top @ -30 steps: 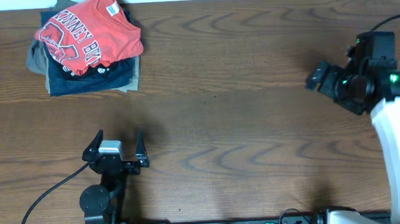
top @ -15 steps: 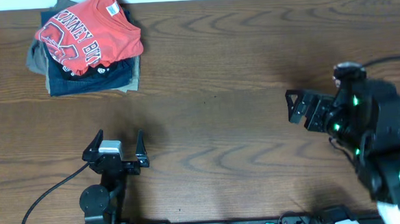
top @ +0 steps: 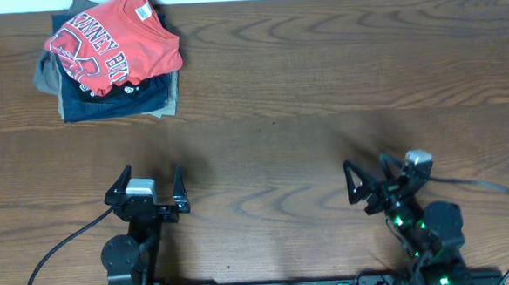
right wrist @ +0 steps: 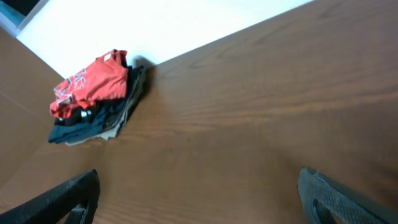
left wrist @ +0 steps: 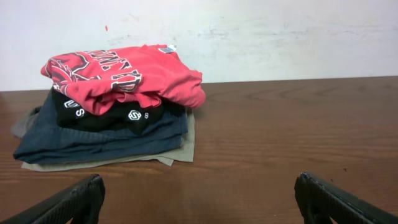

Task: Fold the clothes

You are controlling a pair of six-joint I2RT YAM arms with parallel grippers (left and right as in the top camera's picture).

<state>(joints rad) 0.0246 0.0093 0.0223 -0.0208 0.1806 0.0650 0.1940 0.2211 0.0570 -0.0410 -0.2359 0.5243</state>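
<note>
T-shirt (top: 114,41) tops stack (top: 113,102) at far-left corner of table (top: 321,78); my left gripper (top: 151,174) and right gripper (top: 365,163), fingers apart, near front edge.

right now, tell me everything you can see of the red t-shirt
The red-orange T-shirt looks like soft cotton, with white-and-dark lettering and a graphic facing up and a white tag at its collar. It lies loosely bunched, not flat, on top of a pile at the table's far left corner, resting on a black shirt with white logos. Nothing else touches it.
</note>
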